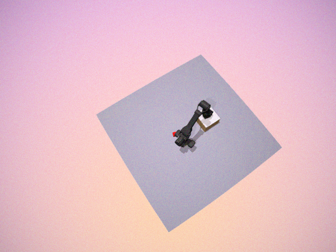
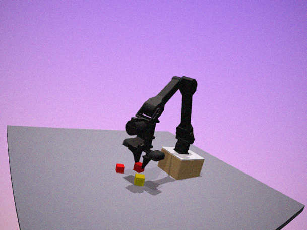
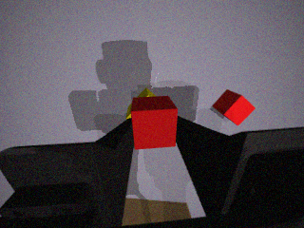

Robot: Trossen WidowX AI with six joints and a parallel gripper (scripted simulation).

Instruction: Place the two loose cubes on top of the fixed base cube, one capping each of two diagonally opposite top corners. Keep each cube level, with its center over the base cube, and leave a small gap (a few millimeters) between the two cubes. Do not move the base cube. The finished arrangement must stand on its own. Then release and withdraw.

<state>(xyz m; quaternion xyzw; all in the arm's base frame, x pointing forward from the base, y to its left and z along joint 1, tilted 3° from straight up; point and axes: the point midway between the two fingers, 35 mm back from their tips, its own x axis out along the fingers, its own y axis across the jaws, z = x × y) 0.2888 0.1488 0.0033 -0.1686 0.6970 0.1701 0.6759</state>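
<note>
One small red cube [image 1: 174, 133] peeks out left of our black arm near the top view's centre. In the exterior view, our black parallel-jaw gripper [image 2: 139, 163] clamps a second red cube [image 2: 138, 167] just above the small yellow base cube [image 2: 139, 179], lower centre. The wrist view shows yellow hidden behind it. We judge placement underway; next, lower onto one corner.

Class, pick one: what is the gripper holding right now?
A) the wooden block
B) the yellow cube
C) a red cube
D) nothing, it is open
C: the gripper is shut on a red cube, while the yellow cube and the other red cube sit on the table.
</note>
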